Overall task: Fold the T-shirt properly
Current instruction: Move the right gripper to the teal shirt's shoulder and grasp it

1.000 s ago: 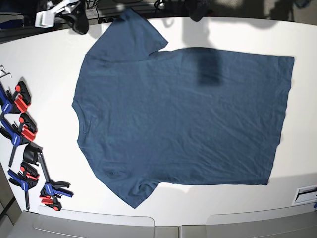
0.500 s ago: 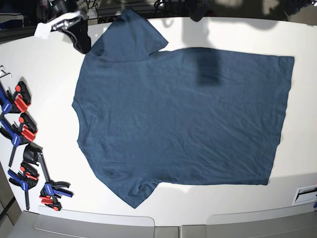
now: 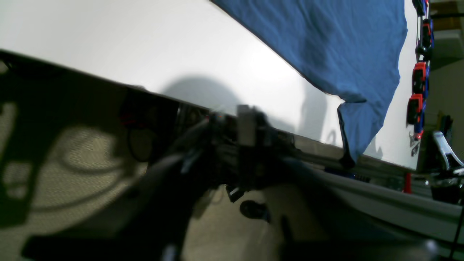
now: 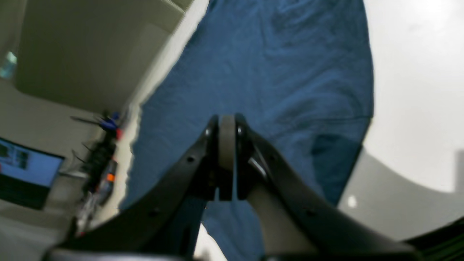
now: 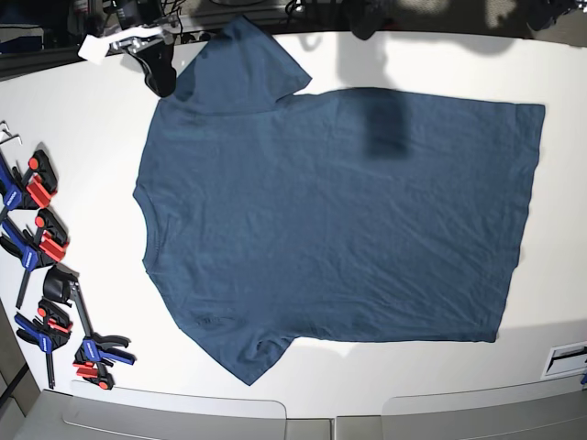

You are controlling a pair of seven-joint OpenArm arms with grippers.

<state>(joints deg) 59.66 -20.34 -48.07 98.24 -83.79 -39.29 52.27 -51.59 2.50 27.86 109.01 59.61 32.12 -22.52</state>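
T-shirt (image 5: 339,220): spread flat on white tabletop (image 5: 83,128), neck to the base view's left, hem to its right, both sleeves out.
Right end effector (image 4: 227,145): fingers pressed together, nothing between them; hovers over the far sleeve near the tabletop's far-left edge.
Left end effector: blurred in its wrist view, can't tell its state; T-shirt well apart from it.
Clamps (image 5: 41,243): red/blue, lying along the left edge, apart from the T-shirt.
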